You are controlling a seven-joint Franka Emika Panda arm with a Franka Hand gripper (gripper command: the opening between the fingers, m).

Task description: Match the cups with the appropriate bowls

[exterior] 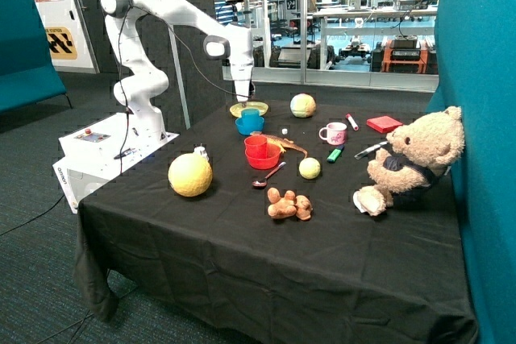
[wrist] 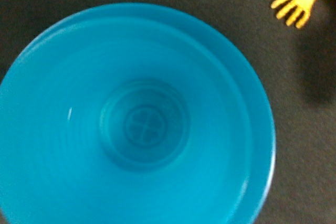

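Wrist view looked straight down into the blue cup, which sat inside the blue bowl; the bowl's rim showed only as a crescent on one side, so the cup was off centre. Whether the fingers were apart or together I could not tell, because neither view showed them. Outside view placed the gripper just above the blue pair near the far edge of the bench, while the red cup stood in the red bowl nearer the middle. Both matches seemed done. If the arm rose with the cup caught, the cup could tip out, or drag the bowl against the yellow bowl behind.
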